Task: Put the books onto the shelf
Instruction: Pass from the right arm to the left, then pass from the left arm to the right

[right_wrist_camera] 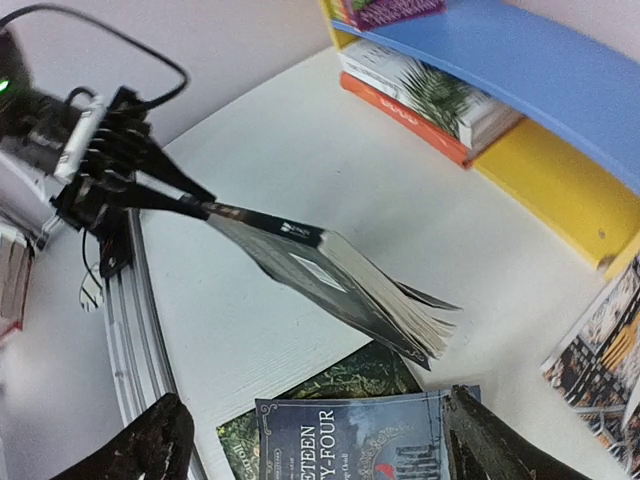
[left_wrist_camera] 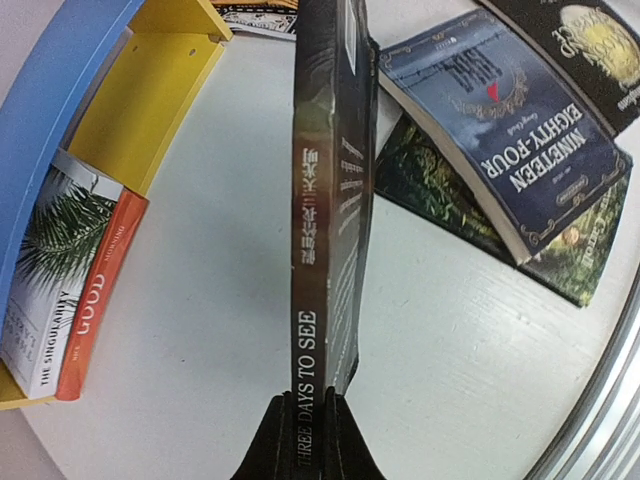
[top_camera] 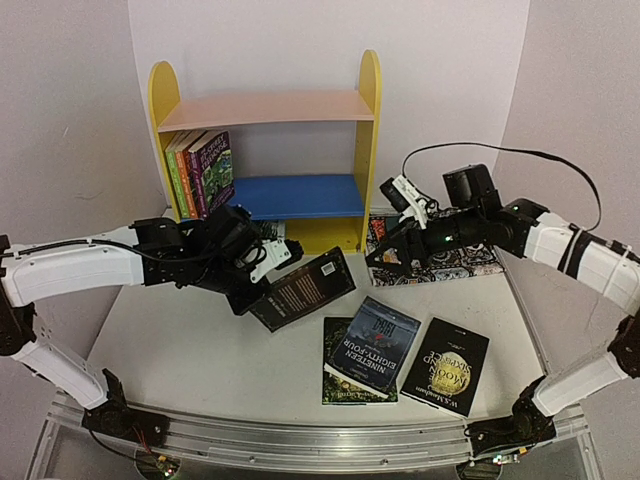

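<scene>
The green book [top_camera: 334, 340] lies mostly hidden under the blue book [top_camera: 378, 340]. Spine titles of the upright shelved books [top_camera: 200, 170] are too small to read. The right arm [top_camera: 560, 240] covers part of the patterned mat [top_camera: 470, 262].

White tabletop [top_camera: 190, 350], matte and faintly scuffed, black-and-white patterned mat [top_camera: 478, 264] lying flat at its back right, the motif perhaps paisley though too fine to tell, silver metal rail [top_camera: 300, 440] along the near edge, pale lilac walls [top_camera: 300, 40] behind and at both sides
</scene>
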